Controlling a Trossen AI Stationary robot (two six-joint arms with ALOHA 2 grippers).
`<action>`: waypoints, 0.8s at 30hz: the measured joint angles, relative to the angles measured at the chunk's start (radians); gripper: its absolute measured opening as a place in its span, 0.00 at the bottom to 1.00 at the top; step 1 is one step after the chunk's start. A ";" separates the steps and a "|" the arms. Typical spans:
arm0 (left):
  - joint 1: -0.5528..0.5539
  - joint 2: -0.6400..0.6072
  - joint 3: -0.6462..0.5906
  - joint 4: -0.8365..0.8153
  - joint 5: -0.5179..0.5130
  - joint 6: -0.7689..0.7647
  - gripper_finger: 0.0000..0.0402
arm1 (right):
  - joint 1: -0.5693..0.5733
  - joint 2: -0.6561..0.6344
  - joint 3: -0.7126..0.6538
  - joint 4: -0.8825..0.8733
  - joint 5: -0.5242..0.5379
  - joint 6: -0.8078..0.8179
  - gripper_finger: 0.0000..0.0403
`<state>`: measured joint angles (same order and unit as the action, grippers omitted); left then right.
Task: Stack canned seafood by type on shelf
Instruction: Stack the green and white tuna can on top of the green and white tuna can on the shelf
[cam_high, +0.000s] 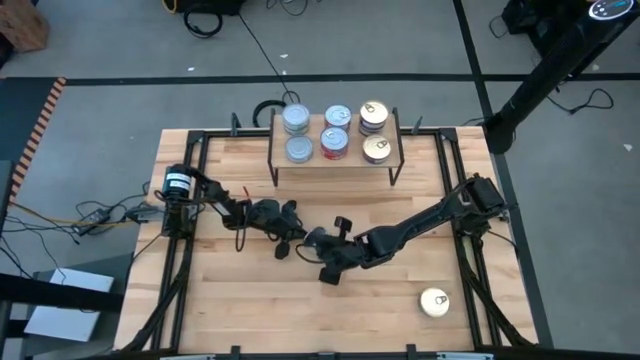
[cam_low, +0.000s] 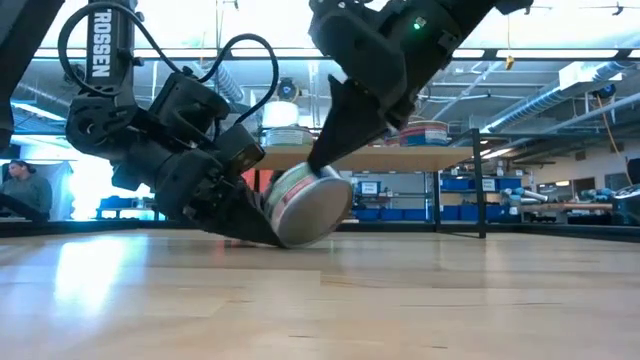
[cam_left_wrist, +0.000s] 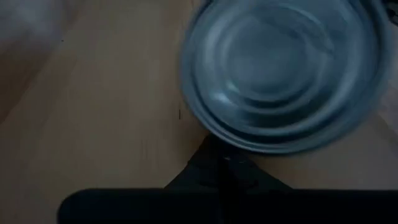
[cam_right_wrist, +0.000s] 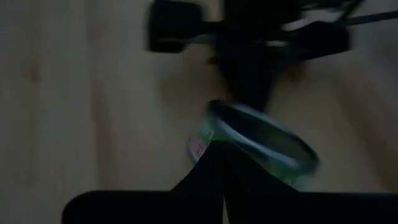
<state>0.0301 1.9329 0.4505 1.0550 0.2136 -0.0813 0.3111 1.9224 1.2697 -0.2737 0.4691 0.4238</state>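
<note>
**Tin tipped on edge between my two closed end effectors**

At centre frame in the high view, my left end effector (cam_high: 290, 243) and my right end effector (cam_high: 325, 262) meet over one tin (cam_low: 308, 205). The low view shows why: the tin is tilted up on its rim on the desk (cam_high: 230, 310), its flat silvery face turned toward the camera, with one dark fingertip wedged under its lower left and the other pressing down on its upper edge. Both sets of fingers are pressed together, so I judge neither is pinching the tin; they are propping and levering it, probably to turn it over or stand it up for a proper grip.

The shelf (cam_high: 335, 160) sits at upper centre of the high view and already carries tins in three columns: silver-blue (cam_high: 297, 120) on the left, red-labelled (cam_high: 335, 142) in the middle, gold-topped (cam_high: 374, 118) on the right. One more gold-topped tin (cam_high: 434, 302) lies alone at lower right, well apart from me.

From above, my own arms cover the tilted tin almost entirely. My wrist views are blurred: the left shows only a ringed metal face, the right a green-and-red label band I cannot read. Whether the shelf's tins are stacked two deep, I cannot tell.
</note>
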 joint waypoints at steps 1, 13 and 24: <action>0.000 0.000 0.000 0.000 0.002 0.001 0.00 | -0.003 -0.007 0.000 -0.020 0.013 -0.001 0.01; 0.000 0.000 -0.014 0.014 0.005 0.003 0.00 | -0.067 -0.021 0.000 -0.055 0.032 -0.074 0.01; -0.002 0.000 -0.014 0.019 0.010 0.003 0.00 | -0.137 -0.016 -0.001 -0.012 0.027 -0.217 0.01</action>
<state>0.0281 1.9331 0.4370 1.0740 0.2233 -0.0784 0.1741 1.9068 1.2690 -0.2859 0.4964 0.2072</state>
